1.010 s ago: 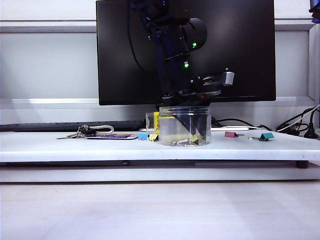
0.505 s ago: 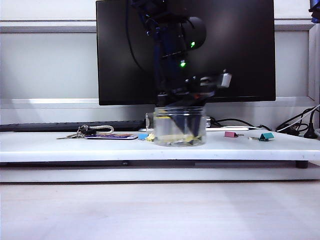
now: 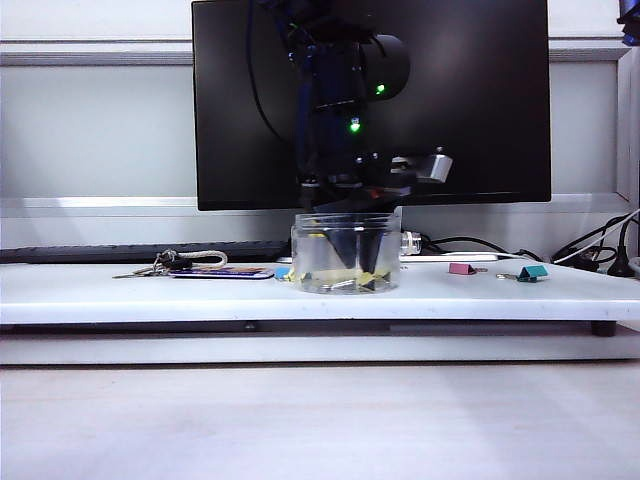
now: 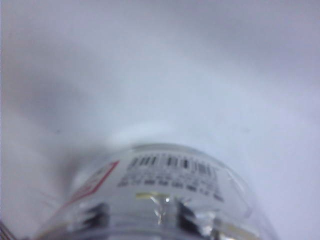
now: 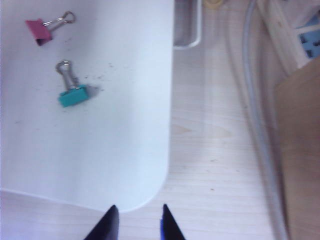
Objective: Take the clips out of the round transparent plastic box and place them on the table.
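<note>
You have the left gripper (image 3: 345,215) reaching down into the round transparent plastic box (image 3: 346,252) from above, mid-table in front of the monitor (image 3: 480,100); that arm alone is on the job. Its fingers show dark through the clear wall, partly open, though I cannot tell whether they are closed on anything. The clips (image 3: 372,279) sit at the bottom of the box, directly beneath it: small yellow shapes with dark folds. The box stands upright on the table (image 3: 120,295). A pink clip (image 5: 38,29) already lies on the board to the right, beside a teal clip (image 5: 75,95). The right gripper (image 5: 137,222) hangs over the table's right-hand corner, well apart, jaws parted and empty
</note>
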### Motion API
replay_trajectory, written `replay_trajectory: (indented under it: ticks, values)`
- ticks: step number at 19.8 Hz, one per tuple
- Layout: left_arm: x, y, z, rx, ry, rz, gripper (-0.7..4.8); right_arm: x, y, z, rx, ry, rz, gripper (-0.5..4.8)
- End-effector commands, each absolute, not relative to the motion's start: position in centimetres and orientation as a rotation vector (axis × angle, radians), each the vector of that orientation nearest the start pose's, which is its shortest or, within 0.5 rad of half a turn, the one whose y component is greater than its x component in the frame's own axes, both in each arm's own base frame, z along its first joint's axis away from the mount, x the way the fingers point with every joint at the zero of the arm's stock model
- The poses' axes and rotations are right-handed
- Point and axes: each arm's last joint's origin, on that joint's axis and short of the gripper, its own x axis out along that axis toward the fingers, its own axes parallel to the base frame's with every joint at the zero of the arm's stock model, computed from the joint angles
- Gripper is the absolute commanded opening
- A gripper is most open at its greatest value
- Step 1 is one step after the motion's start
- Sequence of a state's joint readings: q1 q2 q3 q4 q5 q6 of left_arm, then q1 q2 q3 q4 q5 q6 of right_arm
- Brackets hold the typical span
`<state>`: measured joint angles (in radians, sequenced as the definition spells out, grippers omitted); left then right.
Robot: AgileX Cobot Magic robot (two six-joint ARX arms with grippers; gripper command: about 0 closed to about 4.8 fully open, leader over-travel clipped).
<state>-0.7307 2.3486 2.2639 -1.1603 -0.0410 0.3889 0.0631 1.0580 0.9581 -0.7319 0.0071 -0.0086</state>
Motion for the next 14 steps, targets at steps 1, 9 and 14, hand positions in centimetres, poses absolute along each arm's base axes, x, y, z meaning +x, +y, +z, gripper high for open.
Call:
replay_trajectory:
  ticks: [1,9,14]
  values:
    - [36.1,-32.3,24.2,0.815,1.047,-0.833,1.83,20.5,1.3,29.9,-0.032,0.816,0.067,1.15]
    - [36.5,-32.6,22.3,0.832,1.083,-0.845,1.83,20.5,1.3,29.9,-0.033,0.815,0.066,1.15]
    - [36.7,-32.9,21.4,0.825,1.094,-0.852,1.64,20.5,1.3,29.9,-0.033,0.811,0.066,1.15]
